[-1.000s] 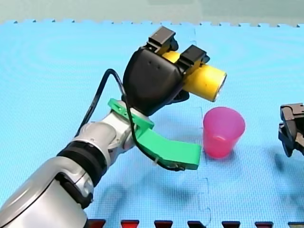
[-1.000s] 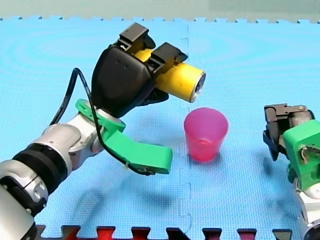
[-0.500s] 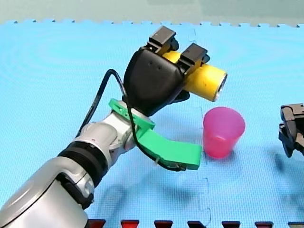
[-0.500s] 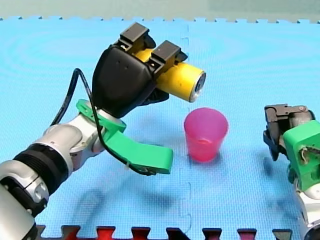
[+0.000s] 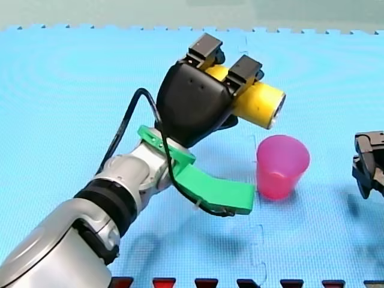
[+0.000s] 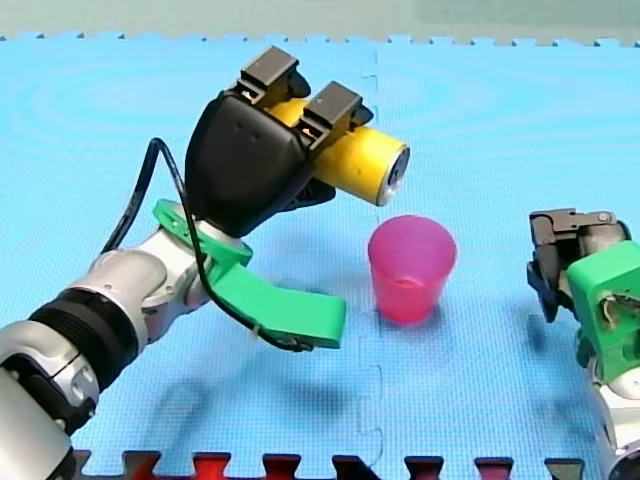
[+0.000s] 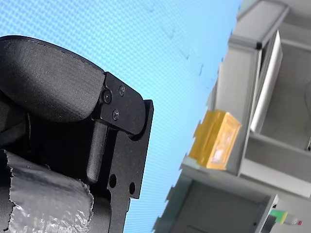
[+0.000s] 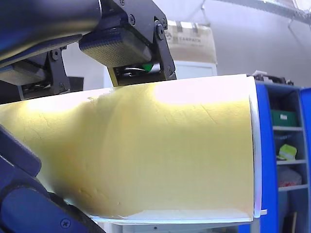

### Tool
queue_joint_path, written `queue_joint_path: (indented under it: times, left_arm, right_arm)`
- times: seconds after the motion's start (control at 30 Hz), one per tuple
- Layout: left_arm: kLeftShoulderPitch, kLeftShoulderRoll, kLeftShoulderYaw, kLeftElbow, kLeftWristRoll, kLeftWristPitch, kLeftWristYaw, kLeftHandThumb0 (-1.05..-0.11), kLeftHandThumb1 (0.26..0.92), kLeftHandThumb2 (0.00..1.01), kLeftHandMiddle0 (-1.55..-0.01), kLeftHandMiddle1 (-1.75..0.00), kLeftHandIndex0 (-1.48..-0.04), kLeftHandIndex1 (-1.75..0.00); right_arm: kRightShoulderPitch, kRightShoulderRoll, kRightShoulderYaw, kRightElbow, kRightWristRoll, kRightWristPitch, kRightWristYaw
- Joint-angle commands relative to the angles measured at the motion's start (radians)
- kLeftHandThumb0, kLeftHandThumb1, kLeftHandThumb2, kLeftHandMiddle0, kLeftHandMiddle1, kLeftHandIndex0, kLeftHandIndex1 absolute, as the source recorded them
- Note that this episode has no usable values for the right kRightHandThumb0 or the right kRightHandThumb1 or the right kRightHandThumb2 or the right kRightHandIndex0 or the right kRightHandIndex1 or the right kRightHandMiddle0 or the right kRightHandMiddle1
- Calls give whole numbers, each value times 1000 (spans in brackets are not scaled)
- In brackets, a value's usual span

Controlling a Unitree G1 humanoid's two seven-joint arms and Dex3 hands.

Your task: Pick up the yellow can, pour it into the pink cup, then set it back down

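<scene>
My left hand [image 5: 207,90] is raised over the blue mat and is shut on the yellow can [image 5: 259,105]. The can lies tipped on its side, its silver top end pointing right and slightly down, just above and left of the pink cup [image 5: 281,166]. The cup stands upright on the mat. In the second wrist view the yellow can [image 8: 146,150] is seen close up, with black fingers [image 8: 121,46] pressed on it. My right hand [image 6: 565,265] hovers low at the right edge, away from the cup, holding nothing.
The blue foam mat [image 5: 72,90] covers the whole work surface. Red tiles [image 6: 280,468] line its near edge. In the first wrist view, grey shelving with a yellow box [image 7: 216,141] stands beyond the mat's edge.
The left hand and can have not moved; the can stays tipped over the cup. The right hand has not moved.
</scene>
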Motion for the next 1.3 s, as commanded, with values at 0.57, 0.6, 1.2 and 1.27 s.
queue_joint_path:
  times: [0.57,0.6,1.2,1.27]
  left_arm:
    - [9,11,87,18,-104,-88,54,-345,901,1,-780,-1746,-1006,-529]
    - [14,9,104,25,-127,-110,53,-367,896,1,-821,-1640,-1052,-380]
    - [144,-45,497,14,-708,-574,-442,-445,766,6,-1292,-37,-1196,-5]
    - [157,-59,541,8,-787,-586,-543,-438,773,7,-1301,-34,-1205,-8]
  right_arm:
    - [1,3,-16,4,30,-10,34]
    - [1,3,-17,4,32,-9,37]
    - [-8,-5,-23,2,36,5,58]
    - [-8,-4,-25,1,38,5,63]
